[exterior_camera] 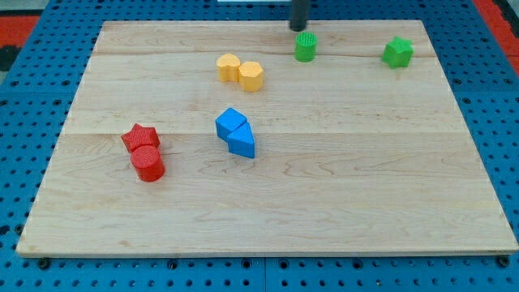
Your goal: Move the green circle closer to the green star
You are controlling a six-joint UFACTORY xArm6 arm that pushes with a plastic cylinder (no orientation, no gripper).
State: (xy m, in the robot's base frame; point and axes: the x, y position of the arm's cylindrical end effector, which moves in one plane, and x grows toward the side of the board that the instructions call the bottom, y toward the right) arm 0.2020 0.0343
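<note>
Green circle [306, 47] sits just below my tip [299, 29], a gripperless rod; an off-centre push risks deflecting it past the green star [397, 52].

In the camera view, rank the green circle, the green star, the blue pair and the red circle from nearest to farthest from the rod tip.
My tip sits at the view's top, just above the green circle.
1. Green circle: directly below the tip, nearly touching.
2. Green star: toward the view's right, top edge.
3. Blue pair: mid-board, lower left of the tip.
4. Red circle: far left, lowest.
</note>
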